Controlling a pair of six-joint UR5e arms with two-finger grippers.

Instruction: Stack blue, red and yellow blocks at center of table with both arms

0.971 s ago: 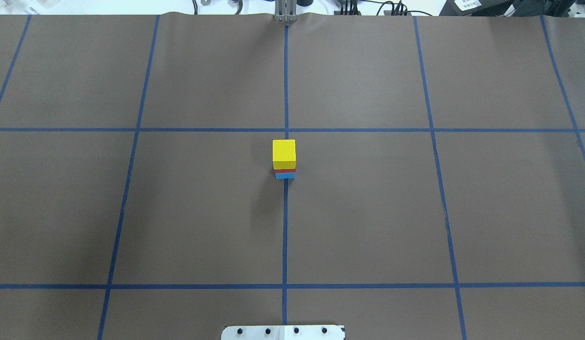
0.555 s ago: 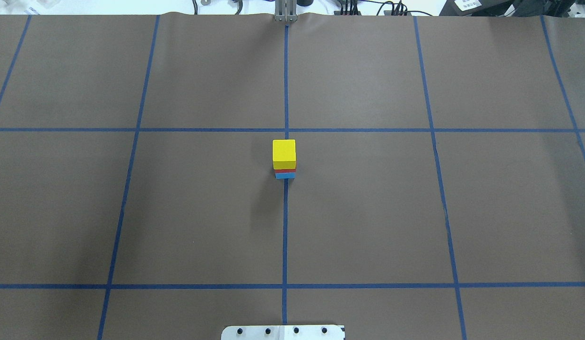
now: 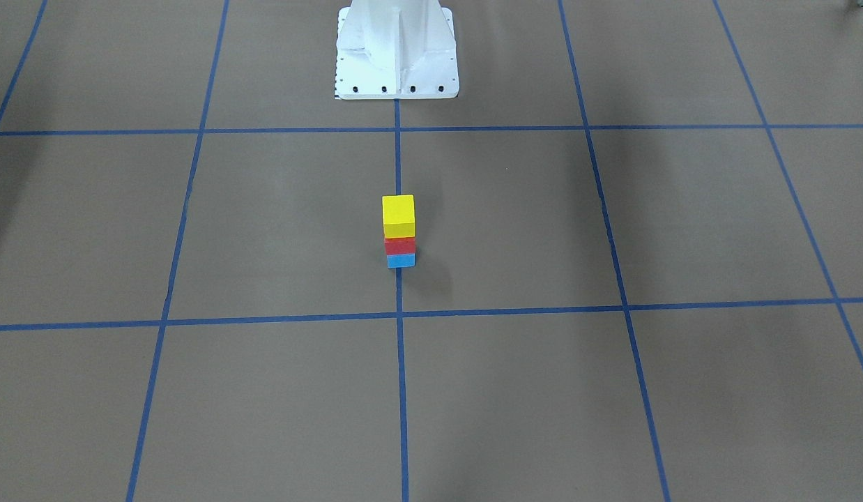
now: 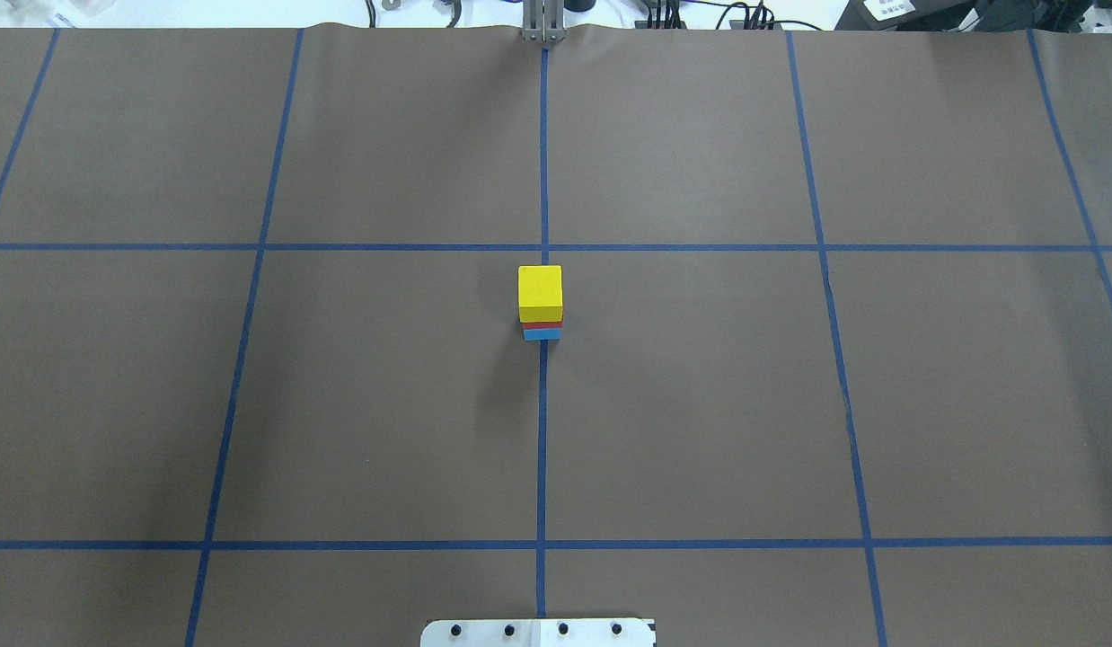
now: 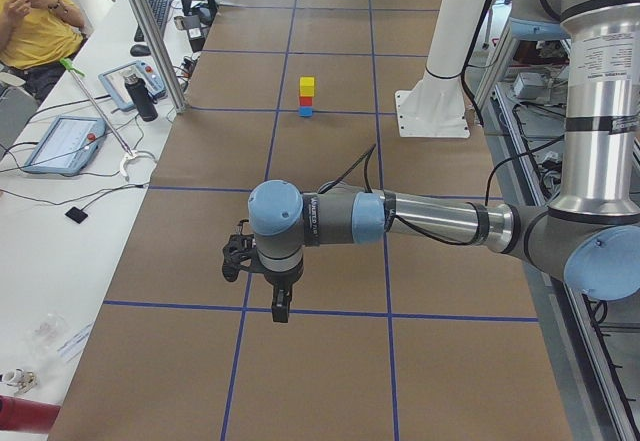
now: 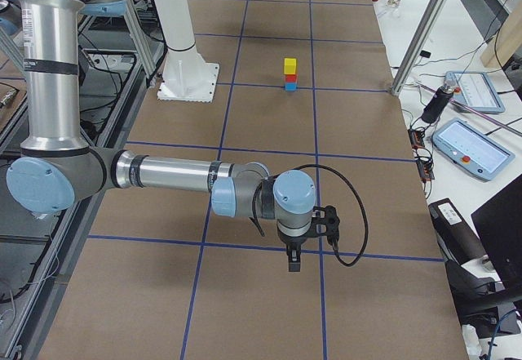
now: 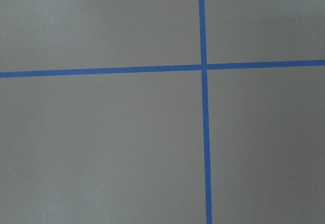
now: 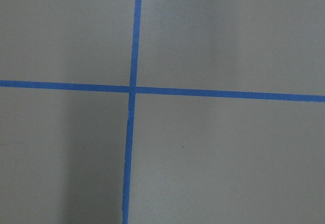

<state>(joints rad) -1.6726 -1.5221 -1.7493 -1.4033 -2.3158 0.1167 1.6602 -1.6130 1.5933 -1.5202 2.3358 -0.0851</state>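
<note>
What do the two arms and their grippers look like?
Both the left arm and right arm are silver tubes with grey joints and light blue caps. The left gripper and right gripper are black, each with a black cable looping back to the forearm. Small print marks the upper links.

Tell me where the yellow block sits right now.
The yellow block is in the middle of the overhead view, on top of the stack. It sits on the red block, which rests on the blue block, along the central blue tape line.
</note>
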